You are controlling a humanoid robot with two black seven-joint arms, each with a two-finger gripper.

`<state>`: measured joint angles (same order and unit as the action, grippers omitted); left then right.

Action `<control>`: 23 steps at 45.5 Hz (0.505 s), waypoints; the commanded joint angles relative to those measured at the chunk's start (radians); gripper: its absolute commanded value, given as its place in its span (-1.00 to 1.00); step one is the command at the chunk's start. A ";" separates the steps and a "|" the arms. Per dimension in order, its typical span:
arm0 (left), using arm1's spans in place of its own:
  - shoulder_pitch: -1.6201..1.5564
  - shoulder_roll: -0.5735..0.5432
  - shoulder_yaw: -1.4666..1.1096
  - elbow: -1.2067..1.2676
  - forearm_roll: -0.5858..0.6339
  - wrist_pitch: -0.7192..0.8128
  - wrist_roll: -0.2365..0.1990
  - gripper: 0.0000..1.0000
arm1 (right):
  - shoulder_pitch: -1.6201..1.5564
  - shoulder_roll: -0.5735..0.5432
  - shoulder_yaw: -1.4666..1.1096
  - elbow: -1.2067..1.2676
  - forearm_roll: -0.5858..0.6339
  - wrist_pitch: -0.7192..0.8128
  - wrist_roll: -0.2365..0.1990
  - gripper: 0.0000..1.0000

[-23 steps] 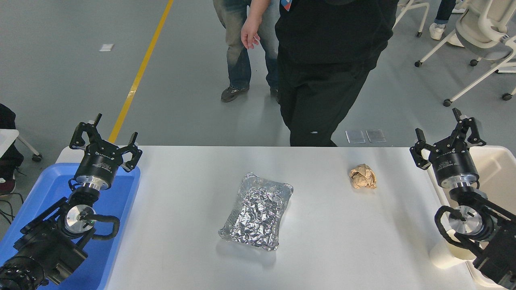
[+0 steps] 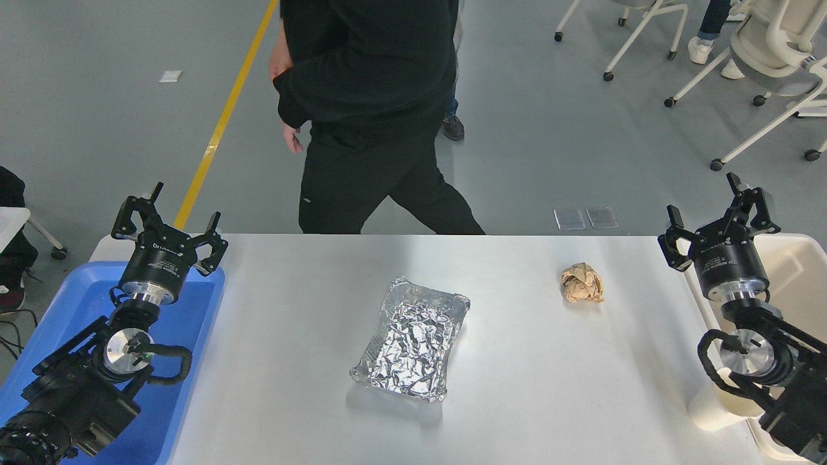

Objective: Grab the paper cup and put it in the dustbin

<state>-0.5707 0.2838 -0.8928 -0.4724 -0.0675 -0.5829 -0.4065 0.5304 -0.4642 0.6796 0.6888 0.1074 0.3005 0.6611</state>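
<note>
A: Where was the cup noted?

B: At the surface's near right edge, just beside the bin, partly hidden under the right arm. Upright, as far as could be told.

A: End effectors?

B: Right end effector was seen released, raised over the bin's rim, nothing held. Left end effector was parked over the tray, likewise released.

A: Handling?

B: Judged light, thin-walled, easily crushed or tipped. A gentle hold across the mid-wall was advised.
</note>
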 commanded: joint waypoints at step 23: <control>0.000 0.000 0.000 0.000 0.000 0.000 0.000 0.98 | -0.001 -0.004 -0.002 0.000 0.000 0.000 0.000 1.00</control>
<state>-0.5707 0.2838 -0.8928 -0.4724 -0.0675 -0.5829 -0.4065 0.5294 -0.4643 0.6781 0.6888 0.1074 0.3007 0.6611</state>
